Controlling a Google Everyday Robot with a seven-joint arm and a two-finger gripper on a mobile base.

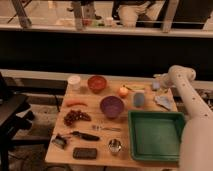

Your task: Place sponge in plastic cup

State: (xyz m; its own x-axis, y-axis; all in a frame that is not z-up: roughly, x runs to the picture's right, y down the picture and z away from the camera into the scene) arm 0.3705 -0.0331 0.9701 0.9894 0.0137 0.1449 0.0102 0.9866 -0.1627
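The sponge (pixel 155 86), a small light-blue block, lies at the far right of the wooden table (pixel 95 142). My gripper (pixel 159 81) is at the end of the white arm (pixel 186 92), right over or at the sponge; whether it touches it I cannot tell. The plastic cup (pixel 139 99), light blue and upright, stands about a hand's width to the front left of the sponge, between the purple bowl (pixel 112 106) and a flat grey-blue piece (pixel 164 102).
A green tray (pixel 156 135) fills the front right. An orange fruit (pixel 123 91), a flat yellow piece (pixel 134 87), a red-brown bowl (pixel 97 83) and a white cup (pixel 74 81) stand along the back. A metal cup (pixel 115 146), cutlery, grapes (pixel 76 117) and a carrot (pixel 76 103) lie at the left and front.
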